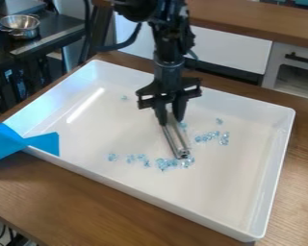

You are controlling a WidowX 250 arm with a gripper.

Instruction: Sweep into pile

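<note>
The black gripper [170,120] hangs over the middle of the white tray, shut on a long silver metal tool [174,137]. The tool slants down toward the front, its far end low among clear bluish pieces. Those pieces [163,164] form a loose band left of and around the tool's end. A smaller group of pieces [212,137] lies to the right of the tool, with one piece [219,121] just behind it. Another single piece [124,97] rests farther back on the left.
The white tray [150,192] has raised walls and stands on a wooden table [92,206]. Blue tape [25,143] covers its left front edge. A metal pot [19,26] stands on a dark surface at the upper left, and white cabinets are behind.
</note>
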